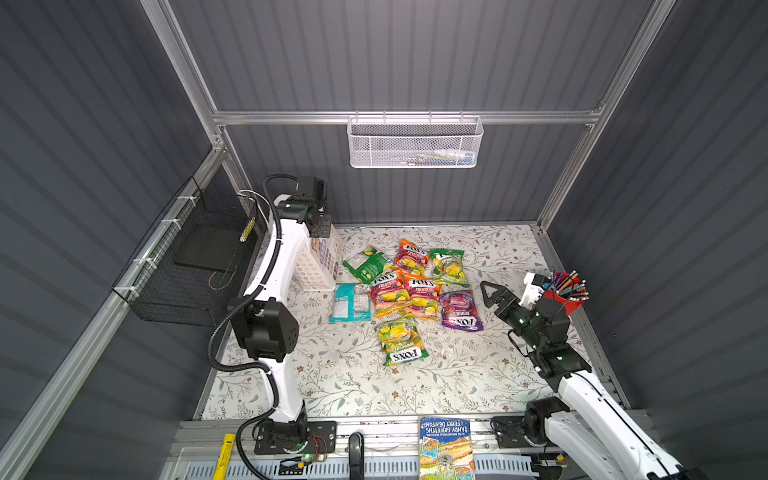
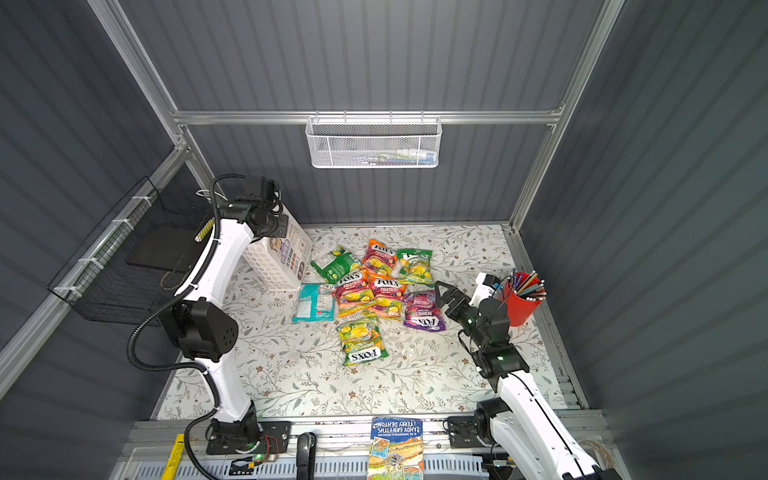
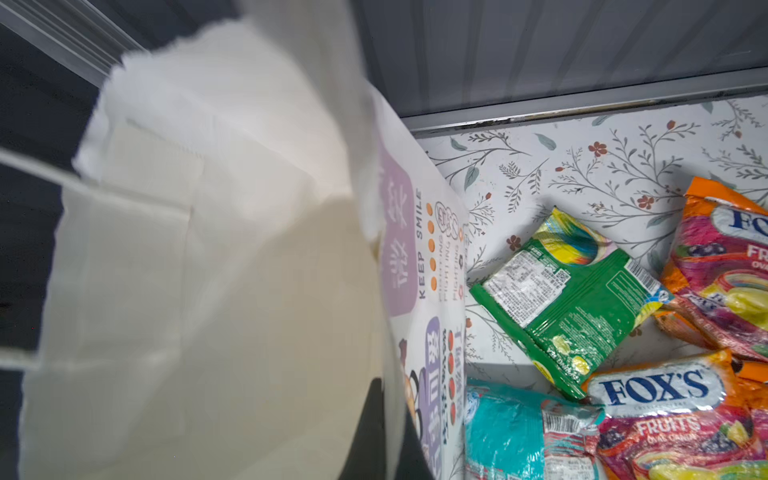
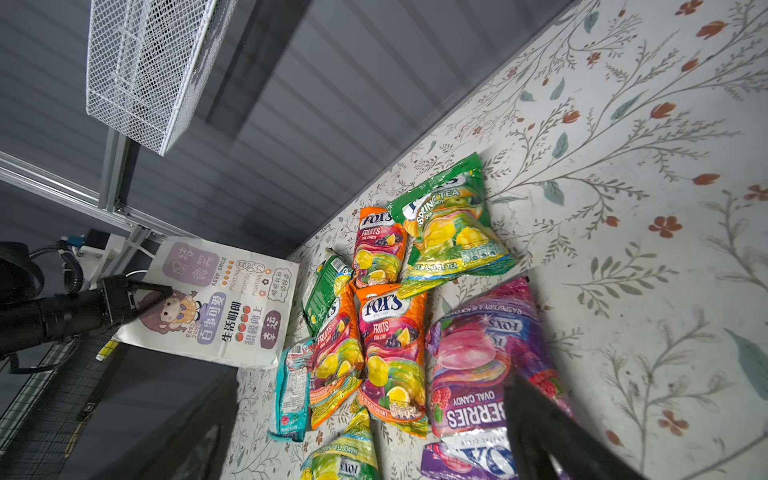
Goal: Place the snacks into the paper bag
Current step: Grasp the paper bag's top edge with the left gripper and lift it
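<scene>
- snacks [image 1: 405, 291]: overlapping pile lying flat mid-table on the floral table [image 1: 353, 386]
- paper bag [image 1: 318, 266]: upright, just left of the pile, at the far-left corner
- left gripper [image 4: 153, 291]: clamped tight on the bag's top rim
- right gripper [image 1: 487, 295]: jaws wide, holding nothing, just beside the purple packet [image 1: 461, 311], near the red pencil cup [image 1: 559, 301]

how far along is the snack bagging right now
Done: nothing bagged yet; what the left wrist view shows of the paper bag interior is bare. In hand: the left gripper, jaws shut, looks clamped on the bag's rim; the right gripper hangs open beside the purple Fox's Berries packet, holding nothing. Left: all eight visible snack packets lie on the floral table.
</scene>
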Robot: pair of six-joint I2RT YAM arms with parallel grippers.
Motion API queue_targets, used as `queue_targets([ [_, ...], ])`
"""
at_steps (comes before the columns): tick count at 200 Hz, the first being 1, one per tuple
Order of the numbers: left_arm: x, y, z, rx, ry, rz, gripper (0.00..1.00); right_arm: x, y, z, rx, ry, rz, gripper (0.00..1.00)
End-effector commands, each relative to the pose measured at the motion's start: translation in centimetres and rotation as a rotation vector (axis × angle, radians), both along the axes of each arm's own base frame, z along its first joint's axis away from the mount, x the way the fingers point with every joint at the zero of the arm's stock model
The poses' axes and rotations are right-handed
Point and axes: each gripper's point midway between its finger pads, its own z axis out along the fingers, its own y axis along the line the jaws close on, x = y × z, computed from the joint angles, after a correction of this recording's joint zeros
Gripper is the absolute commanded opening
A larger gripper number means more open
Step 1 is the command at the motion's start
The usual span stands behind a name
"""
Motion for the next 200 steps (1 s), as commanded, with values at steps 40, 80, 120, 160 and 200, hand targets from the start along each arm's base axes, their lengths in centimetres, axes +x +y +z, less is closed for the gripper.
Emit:
queue_targets([
  [40, -6.3, 0.6, 5.5, 0.351, -0.082, 0.19, 0.0, -0.2, 1.0, 1.8, 0.034, -0.04, 0.048, 0.99],
  [80, -8.0, 1.3, 4.3, 0.519, -0.021, 0.227, 0.0, -0.2, 1.3, 1.8, 0.043, -0.035, 0.068, 0.99],
  [120, -9.4, 0.4, 1.2, 0.47, 0.075, 0.175, 0.0, 0.0, 1.8, 1.6, 0.045, -0.022, 0.086, 0.99],
  [160, -10.0, -2.0, -3.5, 0.343, 0.149, 0.098, 0.0, 0.1, 2.1, 1.5, 0.042, -0.014, 0.094, 0.99],
  [200, -9.7, -2.9, -4.3, 0.291, 0.158, 0.082, 0.31, 0.1, 2.2, 1.7, 0.034, -0.013, 0.1, 0.99],
])
